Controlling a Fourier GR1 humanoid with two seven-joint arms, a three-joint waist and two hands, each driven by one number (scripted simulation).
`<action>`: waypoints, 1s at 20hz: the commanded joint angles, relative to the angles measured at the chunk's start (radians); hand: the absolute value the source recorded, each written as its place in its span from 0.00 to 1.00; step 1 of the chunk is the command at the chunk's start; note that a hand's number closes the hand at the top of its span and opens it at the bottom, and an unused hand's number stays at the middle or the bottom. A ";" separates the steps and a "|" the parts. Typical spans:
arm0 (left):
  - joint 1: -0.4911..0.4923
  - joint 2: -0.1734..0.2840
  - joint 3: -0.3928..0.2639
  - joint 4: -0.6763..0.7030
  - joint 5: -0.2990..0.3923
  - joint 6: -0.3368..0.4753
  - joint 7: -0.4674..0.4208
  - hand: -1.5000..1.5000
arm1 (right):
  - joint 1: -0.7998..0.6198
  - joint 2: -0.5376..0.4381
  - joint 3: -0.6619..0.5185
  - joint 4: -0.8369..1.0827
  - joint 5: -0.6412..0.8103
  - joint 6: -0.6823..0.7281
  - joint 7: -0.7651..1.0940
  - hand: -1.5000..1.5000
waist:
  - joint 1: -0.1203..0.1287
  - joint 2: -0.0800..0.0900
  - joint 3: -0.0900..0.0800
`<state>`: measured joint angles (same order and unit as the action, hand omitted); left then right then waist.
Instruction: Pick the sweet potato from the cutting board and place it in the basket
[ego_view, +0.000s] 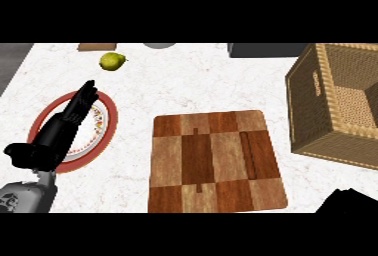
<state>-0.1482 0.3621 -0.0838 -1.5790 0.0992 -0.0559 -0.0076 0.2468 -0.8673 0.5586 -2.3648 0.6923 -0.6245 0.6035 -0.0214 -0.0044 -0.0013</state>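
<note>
My left hand (63, 127) rests over the red-rimmed plate (109, 120), fingers straight; right hand (347, 201) barely shows, can't tell. Cutting board (215, 161) beside basket (336, 102).

From my seat the cutting board (217, 161) sits mid-counter (184, 80) near the front edge. Basket (336, 107) is off at the right edge, plate (101, 131) at the left, and a pear (112, 61) lies behind the plate toward the back-left corner.

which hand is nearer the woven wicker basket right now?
Right. The right hand shows at the lower right corner, just below the woven wicker basket. The left hand lies far left over the red-rimmed plate, beyond the wooden cutting board.
</note>
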 joint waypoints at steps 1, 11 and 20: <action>-0.016 -0.024 -0.022 -0.011 -0.017 0.012 0.021 0.50 | -0.037 -0.032 -0.135 -0.247 -0.142 0.085 0.168 1.00 | 0.008 0.003 -0.001; 0.002 -0.032 -0.028 0.027 -0.036 -0.023 -0.050 0.50 | -0.382 0.056 -0.397 0.070 -0.316 0.142 0.296 1.00 | 0.040 0.010 0.000; 0.002 -0.034 0.012 -0.003 -0.033 -0.049 -0.002 0.50 | -0.513 0.058 -0.660 0.406 -0.518 0.260 0.111 1.00 | 0.026 0.005 0.002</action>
<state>-0.1575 0.3209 -0.0895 -1.5643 0.0635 -0.0812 -0.0226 -0.2375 -0.8254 -0.0243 -2.0684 0.2272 -0.4182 0.7786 0.0085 0.0017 -0.0002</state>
